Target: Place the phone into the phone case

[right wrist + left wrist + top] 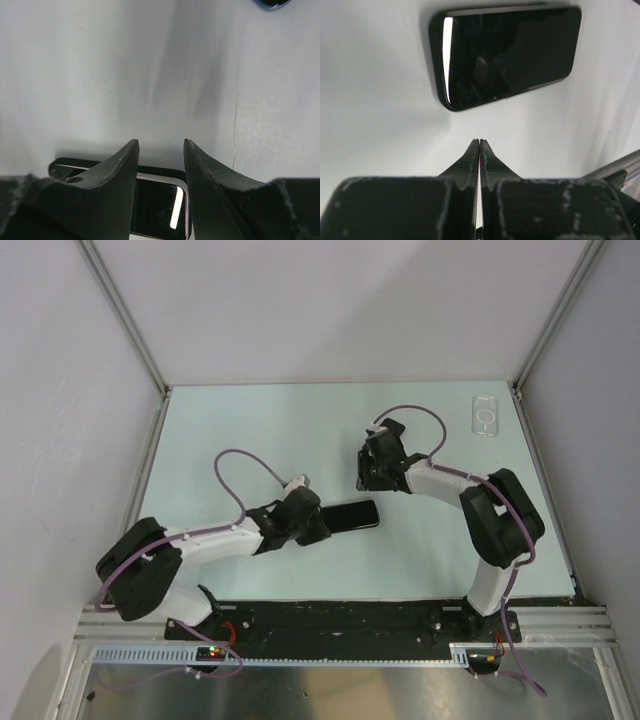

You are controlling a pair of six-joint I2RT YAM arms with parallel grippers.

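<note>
phone (352,515) is found just right of left claw (479,142), long axis along near edge | left claw pressed together, right claw (160,142) parted | phone case (485,416) far-right corner

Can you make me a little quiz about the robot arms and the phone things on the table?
1. True or false: the left gripper has its jaws shut.
2. Where does the clear phone case lie? A) at the far right corner of the table B) at the near left corner C) right in the middle
3. Fill in: the phone lying just ahead of the left gripper is ____ in colour.
Key: 1 true; 2 A; 3 black.
</note>
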